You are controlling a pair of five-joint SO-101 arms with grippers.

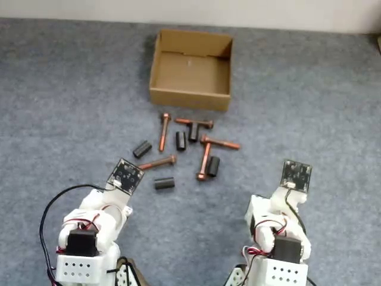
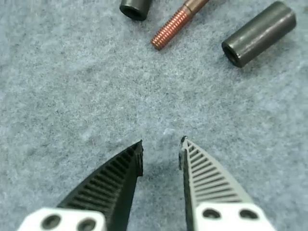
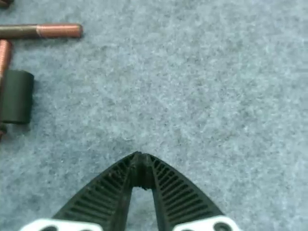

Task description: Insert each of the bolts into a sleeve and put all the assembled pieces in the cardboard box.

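Note:
Several copper bolts, such as one (image 1: 164, 132) and another (image 1: 205, 159), lie scattered with several black sleeves (image 1: 164, 183) on the grey carpet in front of the open cardboard box (image 1: 190, 95). None of the bolts sits in a sleeve. My left gripper (image 2: 161, 147) hovers open over bare carpet; just beyond it are a sleeve (image 2: 258, 33), a bolt's threaded end (image 2: 175, 26) and a second sleeve (image 2: 135, 7). My right gripper (image 3: 142, 159) is shut with nothing in it, off to the side of a sleeve (image 3: 17, 96) and a bolt (image 3: 41, 31).
Both arms stand at the near edge, the left arm (image 1: 95, 226) and the right arm (image 1: 277, 226), each about a hand's width from the parts. Bare carpet lies to both sides of the box and the parts.

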